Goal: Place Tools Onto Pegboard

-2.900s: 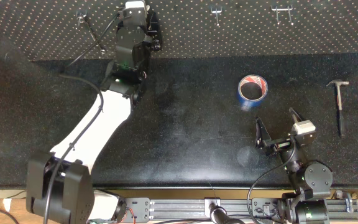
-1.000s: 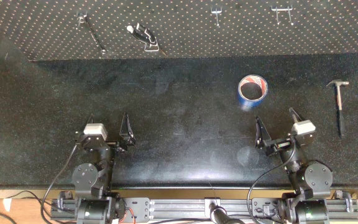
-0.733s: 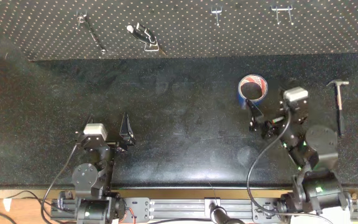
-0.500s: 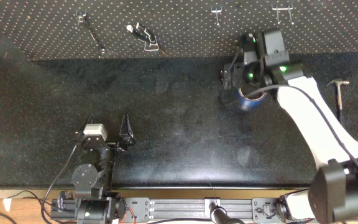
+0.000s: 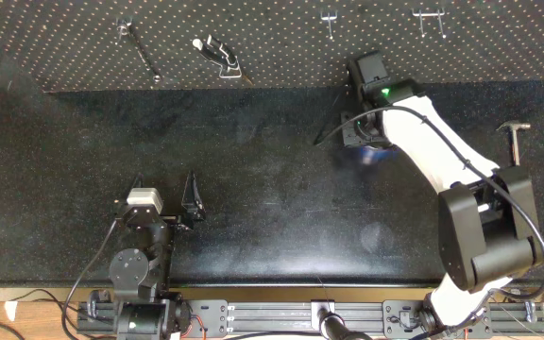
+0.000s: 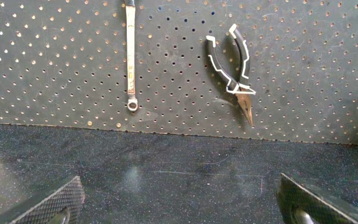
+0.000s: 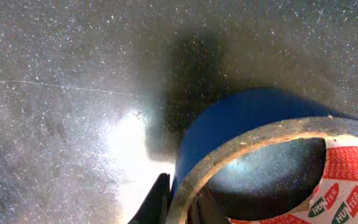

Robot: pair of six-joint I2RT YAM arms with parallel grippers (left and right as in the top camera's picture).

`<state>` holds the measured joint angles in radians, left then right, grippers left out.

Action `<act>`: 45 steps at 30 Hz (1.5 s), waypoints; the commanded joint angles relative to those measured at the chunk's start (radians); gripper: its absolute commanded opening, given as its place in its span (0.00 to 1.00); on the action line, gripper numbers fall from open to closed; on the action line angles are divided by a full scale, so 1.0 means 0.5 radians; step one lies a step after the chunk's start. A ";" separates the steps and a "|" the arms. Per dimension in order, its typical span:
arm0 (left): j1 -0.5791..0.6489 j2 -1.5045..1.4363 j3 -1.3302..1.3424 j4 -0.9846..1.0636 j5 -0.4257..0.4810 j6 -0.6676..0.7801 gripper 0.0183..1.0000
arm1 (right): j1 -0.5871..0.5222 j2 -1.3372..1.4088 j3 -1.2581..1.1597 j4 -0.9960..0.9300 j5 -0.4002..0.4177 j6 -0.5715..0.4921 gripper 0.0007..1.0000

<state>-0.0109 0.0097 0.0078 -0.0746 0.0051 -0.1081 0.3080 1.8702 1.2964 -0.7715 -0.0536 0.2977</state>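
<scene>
From above, the right arm stretches up the bench (image 5: 272, 179) to the tape roll (image 5: 372, 156), which stands near the foot of the pegboard (image 5: 281, 42). The right hand (image 5: 359, 132) sits over the roll and hides most of it, leaving a sliver of blue. The hammer (image 5: 515, 161) lies on the bench well to the right, apart from the arm. A wrench (image 5: 140, 47) and pliers (image 5: 220, 57) hang on the pegboard at upper left, and two bare hooks (image 5: 329, 19) stick out farther right. The left hand (image 5: 165, 192) rests low near its base, fingers spread and holding nothing. In the left wrist view, the wrench (image 6: 130, 56) hangs straight down and the pliers (image 6: 232, 62) hang beside it with the nose pointing down. The left hand's own fingers (image 6: 48, 205) stand wide apart at either corner. In the right wrist view, the right hand (image 7: 180, 204) is clenched on the wall of the tape roll (image 7: 247, 118). One finger (image 7: 159, 200) lies against the blue outside and the other just inside the ring. The roll rests on the bench.
</scene>
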 commanded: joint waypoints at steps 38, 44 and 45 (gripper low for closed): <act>0.008 -0.013 -0.005 -0.011 0.021 0.018 0.99 | 0.325 -0.438 0.030 1.219 0.056 -0.276 0.23; 0.008 -0.012 -0.005 -0.011 0.021 0.018 0.99 | 0.326 -0.512 0.030 0.800 -0.002 -0.276 0.27; 0.008 -0.013 -0.005 -0.011 0.021 0.018 0.99 | 0.325 -0.564 0.030 0.623 -0.018 -0.275 0.34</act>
<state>-0.0109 0.0109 0.0078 -0.0750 0.0051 -0.1085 0.4671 1.6470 1.3151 -0.3885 -0.0402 0.1722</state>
